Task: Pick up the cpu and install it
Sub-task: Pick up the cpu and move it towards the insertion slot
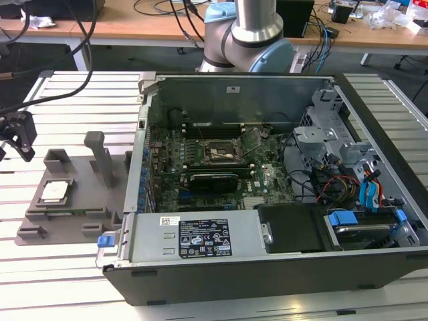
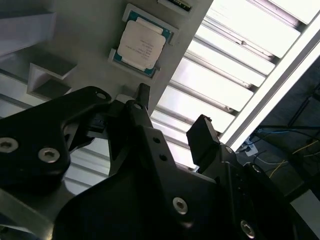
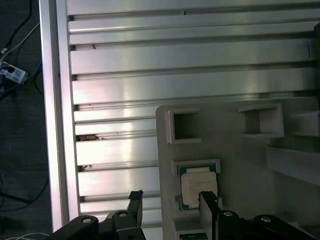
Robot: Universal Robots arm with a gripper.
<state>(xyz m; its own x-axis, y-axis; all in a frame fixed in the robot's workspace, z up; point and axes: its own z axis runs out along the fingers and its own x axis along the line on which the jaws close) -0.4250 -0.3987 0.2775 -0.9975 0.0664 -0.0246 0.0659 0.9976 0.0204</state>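
The black two-finger gripper hangs over the tray's outer edge with its jaws spread apart and nothing between them. The cpu, a thin square chip with a silvery-white top and green rim, lies flat in a recess of the gray plastic tray, not touched by the gripper. The tray rests on the slatted aluminium table. Beyond it, toward the exterior view's right, lies the open black computer case, with the black rectangular socket frame on its green motherboard.
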